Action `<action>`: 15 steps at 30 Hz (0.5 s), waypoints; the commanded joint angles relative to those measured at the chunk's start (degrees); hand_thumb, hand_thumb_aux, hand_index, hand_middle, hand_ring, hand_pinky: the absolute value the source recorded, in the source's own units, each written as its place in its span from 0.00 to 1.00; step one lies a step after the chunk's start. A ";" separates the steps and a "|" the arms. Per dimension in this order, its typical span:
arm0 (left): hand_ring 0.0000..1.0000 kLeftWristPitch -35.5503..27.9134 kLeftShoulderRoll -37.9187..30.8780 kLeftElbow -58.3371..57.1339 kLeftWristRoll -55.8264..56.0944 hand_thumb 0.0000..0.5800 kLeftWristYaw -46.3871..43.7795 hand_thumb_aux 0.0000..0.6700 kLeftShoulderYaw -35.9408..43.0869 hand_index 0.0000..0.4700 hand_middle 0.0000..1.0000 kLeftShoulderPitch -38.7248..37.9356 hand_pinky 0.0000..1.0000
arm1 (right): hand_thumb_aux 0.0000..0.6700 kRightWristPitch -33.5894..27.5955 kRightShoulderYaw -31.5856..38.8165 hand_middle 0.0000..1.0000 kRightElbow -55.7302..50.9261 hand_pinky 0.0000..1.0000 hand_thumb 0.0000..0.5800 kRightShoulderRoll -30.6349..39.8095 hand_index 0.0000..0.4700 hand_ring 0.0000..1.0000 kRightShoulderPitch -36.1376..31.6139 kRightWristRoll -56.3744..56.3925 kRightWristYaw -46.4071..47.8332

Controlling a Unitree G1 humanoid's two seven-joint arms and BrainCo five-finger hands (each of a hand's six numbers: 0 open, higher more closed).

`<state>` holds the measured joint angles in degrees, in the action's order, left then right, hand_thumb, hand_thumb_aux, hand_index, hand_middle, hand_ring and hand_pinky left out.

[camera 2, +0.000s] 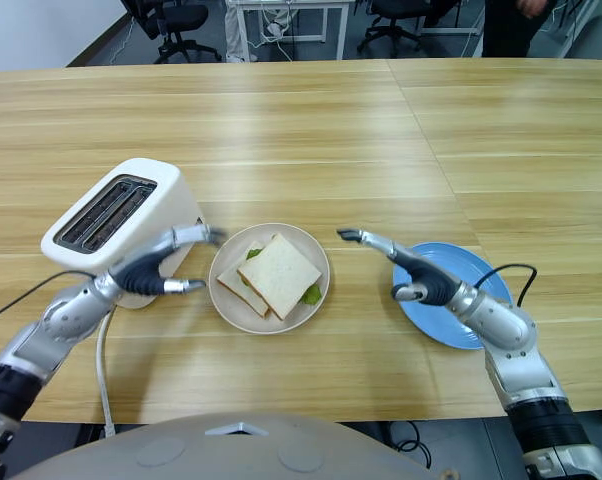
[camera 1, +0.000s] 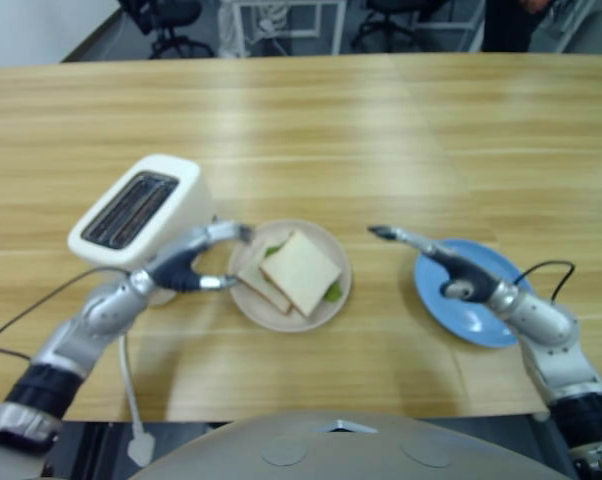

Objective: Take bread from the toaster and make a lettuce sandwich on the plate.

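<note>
A round beige plate [camera 2: 228,301] carries a sandwich [camera 2: 277,276]: two white bread slices [camera 2: 291,265] stacked slightly askew, with green lettuce [camera 2: 311,294] peeking out between them. Just left of the plate stands a white two-slot toaster [camera 2: 121,222].

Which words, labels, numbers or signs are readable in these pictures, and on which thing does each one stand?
None: no text shows on the toaster, the beige plate, the blue plate or the table.
</note>
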<state>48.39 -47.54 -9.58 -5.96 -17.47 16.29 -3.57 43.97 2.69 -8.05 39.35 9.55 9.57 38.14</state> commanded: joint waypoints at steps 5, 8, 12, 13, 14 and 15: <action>1.00 -4.84 -3.30 -3.64 4.52 1.00 -18.63 1.00 5.41 0.98 1.00 -3.76 1.00 | 1.00 0.77 6.20 1.00 -6.46 1.00 1.00 -1.86 0.98 1.00 -1.32 -6.96 4.25; 1.00 -6.02 -2.90 -5.48 5.08 1.00 -22.47 1.00 5.42 0.98 1.00 -4.34 1.00 | 1.00 1.19 9.37 1.00 -7.84 1.00 1.00 -3.34 0.98 1.00 -2.40 -8.71 5.49; 1.00 -5.74 -0.21 -8.36 2.91 1.00 -23.54 1.00 4.99 0.98 1.00 -3.05 1.00 | 1.00 2.53 13.26 1.00 -9.95 1.00 1.00 -6.40 0.98 1.00 -3.72 -11.09 5.89; 1.00 -5.40 0.93 -9.60 0.16 1.00 -21.88 1.00 4.77 0.98 1.00 -2.01 1.00 | 1.00 2.89 13.84 1.00 -10.83 1.00 1.00 -7.44 0.98 1.00 -4.34 -11.58 5.55; 1.00 -5.16 2.23 -11.09 -3.14 1.00 -19.50 1.00 4.48 0.98 1.00 -0.66 1.00 | 1.00 3.25 14.51 1.00 -11.95 1.00 1.00 -8.62 0.98 1.00 -5.10 -12.14 5.21; 1.00 -4.65 3.44 -12.55 -6.35 1.00 -16.90 1.00 4.20 0.98 1.00 0.81 1.00 | 1.00 3.63 15.20 1.00 -13.23 1.00 1.00 -9.76 0.98 1.00 -5.88 -13.11 4.72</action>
<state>43.63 -45.82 -18.90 -5.90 -38.31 20.98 -4.98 46.85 16.47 -18.75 30.82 5.22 -1.50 43.47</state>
